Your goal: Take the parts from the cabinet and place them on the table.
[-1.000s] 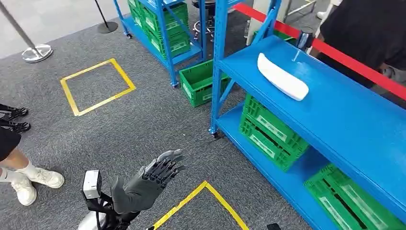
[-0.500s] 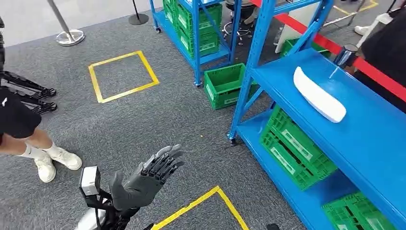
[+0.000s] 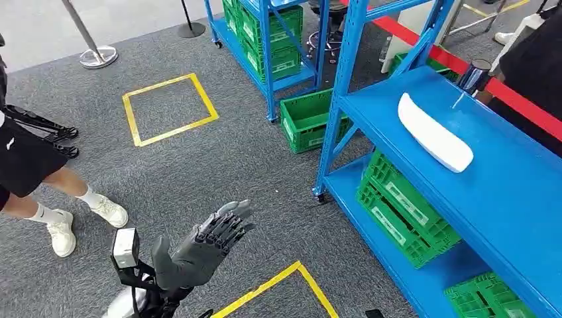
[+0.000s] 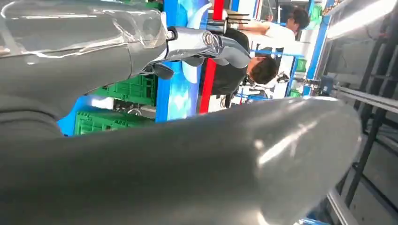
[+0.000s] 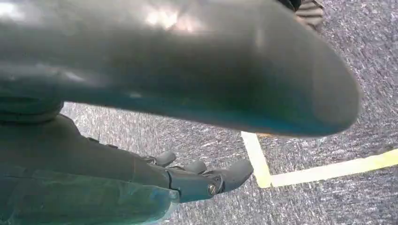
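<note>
Keeping left hand [image 3: 199,248] raised over grey carpet, fingers [image 3: 228,225] apart, holding nothing; right hand [image 5: 187,180] low, fingers loosely spread. White part [image 3: 434,132] lying on blue cabinet shelf [image 3: 517,192], well apart from both.

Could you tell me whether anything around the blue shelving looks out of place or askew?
One green crate sits on the carpet beside the blue rack's post, while the other crates are shelved. The white part lies diagonally on the top shelf. Nothing looks spilled or damaged.

Head view looks down from high; both wrist views sit close behind their hands.
</note>
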You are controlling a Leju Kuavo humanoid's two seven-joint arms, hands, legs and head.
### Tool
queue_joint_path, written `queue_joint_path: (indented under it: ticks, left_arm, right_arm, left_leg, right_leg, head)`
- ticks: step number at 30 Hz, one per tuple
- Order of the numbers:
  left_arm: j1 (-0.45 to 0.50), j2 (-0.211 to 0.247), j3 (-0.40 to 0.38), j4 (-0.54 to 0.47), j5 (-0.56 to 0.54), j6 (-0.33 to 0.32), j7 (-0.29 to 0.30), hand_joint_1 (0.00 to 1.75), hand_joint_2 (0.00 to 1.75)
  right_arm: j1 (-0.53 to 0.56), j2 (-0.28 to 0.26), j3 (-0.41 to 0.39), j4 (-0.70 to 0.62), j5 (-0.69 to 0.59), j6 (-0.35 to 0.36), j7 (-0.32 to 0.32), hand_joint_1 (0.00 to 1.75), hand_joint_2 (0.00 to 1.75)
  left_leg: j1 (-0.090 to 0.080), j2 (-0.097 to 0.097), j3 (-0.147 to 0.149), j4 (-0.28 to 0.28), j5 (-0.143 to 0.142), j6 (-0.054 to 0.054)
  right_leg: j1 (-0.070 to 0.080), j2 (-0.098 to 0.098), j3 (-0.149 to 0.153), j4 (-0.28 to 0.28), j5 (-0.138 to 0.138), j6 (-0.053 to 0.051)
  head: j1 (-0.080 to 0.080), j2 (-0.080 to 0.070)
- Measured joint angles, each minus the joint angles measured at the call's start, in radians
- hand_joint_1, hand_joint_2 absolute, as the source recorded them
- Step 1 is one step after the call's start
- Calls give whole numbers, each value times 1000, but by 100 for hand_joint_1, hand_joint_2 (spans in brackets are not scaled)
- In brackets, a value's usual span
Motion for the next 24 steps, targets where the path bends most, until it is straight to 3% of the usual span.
queue_joint_path:
  ticks: [1, 2, 4, 6, 7, 8, 11, 12, 13, 14, 16, 17, 18, 19, 21, 22, 23, 24]
  left_arm:
    - [-7, 0, 0, 0, 2, 0, 0, 0, 0]
    - [-14, 0, 0, 0, 3, 0, 0, 0, 0]
    - [-23, -1, 0, -3, 6, 1, 0, 0, 0]
    - [-24, -2, -1, -5, 6, 0, 0, 0, 0]
    - [-23, -2, 0, -6, 6, 0, 0, 0, 0]
    - [-29, -3, 0, -6, 6, 0, 0, 0, 0]
    - [-32, -7, -2, -6, 6, 0, 0, 0, 0]
    - [-31, -8, -2, -6, 6, 0, 0, 0, 0]
    - [-31, -8, -3, -6, 6, 0, 0, 0, 0]
    - [-31, -8, -3, -5, 6, 0, 0, 0, 0]
    - [-31, -8, -3, -5, 6, 0, 0, 0, 0]
    - [-31, -8, -3, -5, 6, 0, 0, 0, 0]
    - [-30, -8, -4, -5, 6, 0, 2, 0, 0]
    - [-32, -8, -4, -5, 6, 1, 2, 0, 0]
    - [-32, -8, -4, -6, 6, 0, 2, 0, 0]
    - [-31, -8, -3, -6, 6, 1, 2, 0, 0]
    - [-31, -8, -3, -6, 7, 0, 0, 0, 0]
    - [-32, -8, -2, -6, 7, 0, 0, 0, 0]
  right_arm:
    - [0, 1, 0, 0, -2, -2, 1, 0, 0]
    - [-2, 7, 0, 0, -2, -5, 1, 0, 0]
    - [-6, 7, 0, 0, -3, -8, 1, 0, 0]
    - [-7, 8, 0, 0, -3, -8, 3, 0, 0]
    - [-9, 9, 0, 0, -3, -8, 4, 0, 0]
    - [-11, 9, 0, 0, -3, -8, 4, 0, 0]
    - [-17, 5, 0, 0, -3, -8, 5, 0, 0]
    - [-15, 5, 1, 0, -2, -8, 5, 0, 0]
    - [-13, 4, 1, 0, -2, -8, 5, 0, 0]
    - [-12, 4, 1, 0, -2, -8, 5, 0, 0]
    - [-12, 2, 1, 0, -2, -8, 5, 0, 0]
    - [-12, 3, 1, 0, -2, -8, 5, 0, 0]
    - [-14, 3, 1, 0, -3, -8, 5, 0, 0]
    - [-14, 2, 1, 0, -2, -8, 6, 0, 0]
    - [-14, 3, 1, 0, -2, -8, 7, 0, 0]
    - [-13, 4, 1, 0, -2, -8, 7, 0, 0]
    - [-13, 3, 1, 0, -2, -8, 7, 0, 0]
    - [-16, 2, 1, 0, -1, -8, 7, 0, 0]
  left_leg:
    - [-7, 2, 46, -95, 42, 15]
    - [-17, 11, 69, -134, 27, 29]
    - [-26, 12, 71, -148, 19, 35]
    - [-26, 8, 84, -170, 15, 47]
    - [-15, 4, 113, -185, 20, 48]
    - [-17, 4, 125, -187, 18, 51]
    - [-20, -3, 136, -187, 5, 54]
    - [-20, -6, 142, -187, -1, 53]
    - [-19, -9, 151, -186, -8, 50]
    - [-18, -12, 165, -186, -18, 46]
    - [-17, -13, 194, -185, -41, 36]
    - [-20, -13, 192, -184, -53, 29]
    - [-22, -14, 202, -179, -65, 24]
    - [-22, -12, 199, -181, -73, 16]
    - [-19, -12, 209, -169, -72, 8]
    - [-15, -8, 196, -150, -75, 5]
    - [-13, -5, 175, -99, -69, -1]
    - [-11, -2, 128, -21, -75, -6]
  right_leg:
    - [0, 0, 8, -2, -5, 2]
    - [0, -1, 13, -2, -10, 7]
    - [0, -3, 13, -14, -14, 19]
    - [2, -6, 30, -2, 6, 40]
    - [0, -6, 20, 10, -11, 35]
    - [0, -5, 10, 46, -27, 30]
    - [0, -3, -137, 274, -95, 28]
    - [0, -3, -173, 312, -107, 34]
    - [-2, -3, -185, 302, -101, 38]
    - [-5, -3, -172, 242, -71, 50]
    - [-11, -3, -113, 64, 30, 78]
    - [-13, -7, -97, -2, 94, 87]
    - [-8, -13, -96, -6, 67, 50]
    - [-1, -10, -88, -5, 73, 35]
    - [-3, -7, -82, -7, 70, 14]
    - [-11, -1, -66, -9, 67, 7]
    - [-10, -3, -54, -10, 60, -2]
    - [-9, -2, -44, -10, 51, -7]
  head:
    - [0, 0]
    - [3, 0]
    - [1, 0]
    - [1, 0]
    - [1, 0]
    - [1, 0]
    - [3, 0]
    - [3, 0]
    - [3, 0]
    - [3, 0]
    - [3, 0]
    - [6, 0]
    - [5, 0]
    - [3, 0]
    - [3, 0]
    - [2, 0]
    - [2, 0]
    - [0, 0]
